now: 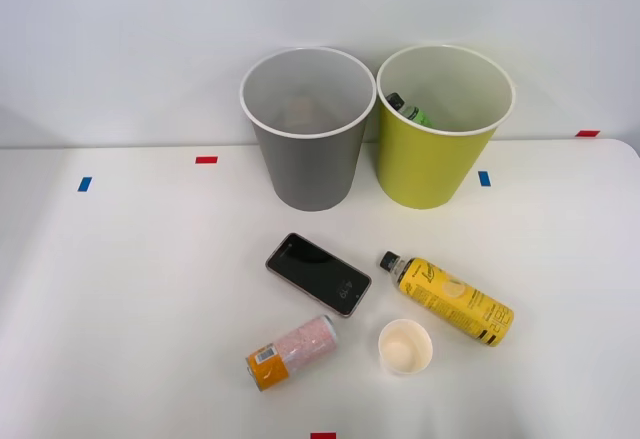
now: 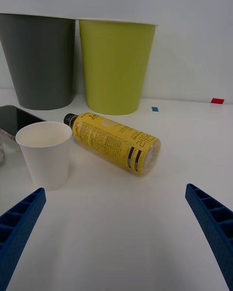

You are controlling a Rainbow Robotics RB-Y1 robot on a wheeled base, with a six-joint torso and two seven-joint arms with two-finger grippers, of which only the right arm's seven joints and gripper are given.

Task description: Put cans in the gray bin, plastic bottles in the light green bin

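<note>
Gripper spread wide, holding nothing, low over the tabletop. Cup stands just ahead, yellow bottle lying beside it, can on the cup's other side.

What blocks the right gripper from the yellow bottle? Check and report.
Nothing visible does. In the wrist view the open right gripper faces the yellow bottle, which lies on its side, with bare table between them. The paper cup stands upright beside the bottle's cap end, off to one side of that path.
</note>
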